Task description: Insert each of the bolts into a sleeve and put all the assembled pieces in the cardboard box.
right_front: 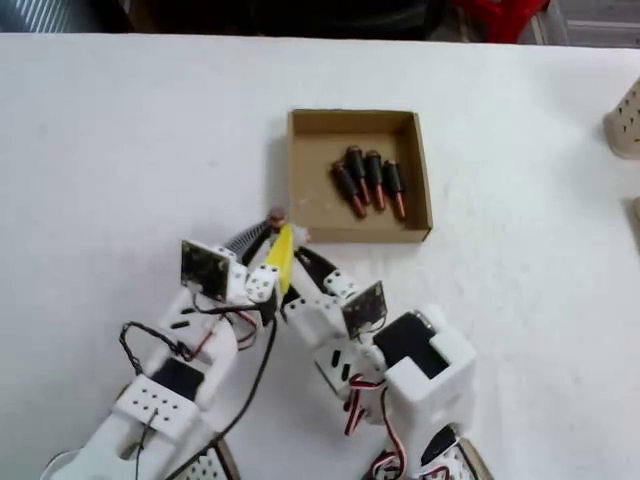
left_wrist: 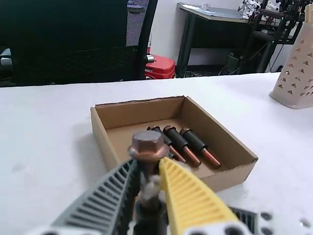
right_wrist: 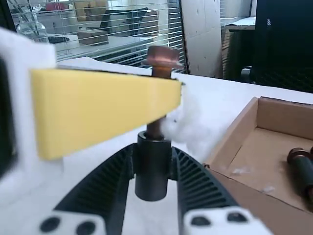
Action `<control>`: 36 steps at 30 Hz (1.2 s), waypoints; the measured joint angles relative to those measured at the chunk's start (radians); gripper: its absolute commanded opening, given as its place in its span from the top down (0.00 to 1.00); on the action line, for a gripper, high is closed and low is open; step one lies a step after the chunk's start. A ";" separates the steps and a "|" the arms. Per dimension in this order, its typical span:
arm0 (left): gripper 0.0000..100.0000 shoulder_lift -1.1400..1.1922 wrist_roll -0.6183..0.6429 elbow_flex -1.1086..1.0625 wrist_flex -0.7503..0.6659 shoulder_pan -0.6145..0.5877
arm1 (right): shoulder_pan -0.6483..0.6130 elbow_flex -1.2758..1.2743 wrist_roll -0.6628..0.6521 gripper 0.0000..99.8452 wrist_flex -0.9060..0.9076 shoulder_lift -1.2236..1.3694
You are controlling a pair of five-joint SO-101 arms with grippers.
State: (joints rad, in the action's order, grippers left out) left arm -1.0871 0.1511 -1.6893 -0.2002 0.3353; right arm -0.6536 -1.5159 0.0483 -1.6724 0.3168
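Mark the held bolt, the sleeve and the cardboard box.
bolt [left_wrist: 146,143], left wrist view, on its hex head.
sleeve [right_wrist: 153,166], right wrist view, on the black barrel's middle.
cardboard box [right_front: 312,150], high view, on bare floor inside.

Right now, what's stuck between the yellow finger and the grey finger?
A copper bolt, head up. The left wrist view shows the left gripper pinching its shank.

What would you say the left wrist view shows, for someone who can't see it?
The left claw pinches a copper bolt upright between its grey and yellow fingers, above a dark sleeve. Beyond it on the white table sits an open cardboard box with assembled pieces lying side by side.
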 measured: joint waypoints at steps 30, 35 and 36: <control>0.81 -0.003 -0.094 -0.002 0.103 0.005 | 0.018 -0.005 0.003 0.98 0.002 -0.003; 0.86 -0.002 -0.097 0.000 -0.005 0.011 | 0.018 -0.003 0.003 0.98 0.005 -0.005; 0.87 -0.002 -0.097 0.000 -0.023 0.011 | 0.018 0.003 0.003 0.98 0.017 -0.005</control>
State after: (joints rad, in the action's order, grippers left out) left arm -1.0886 0.0545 -1.6893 -0.2232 0.3460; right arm -0.6352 -1.5129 0.0514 -1.6556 0.3122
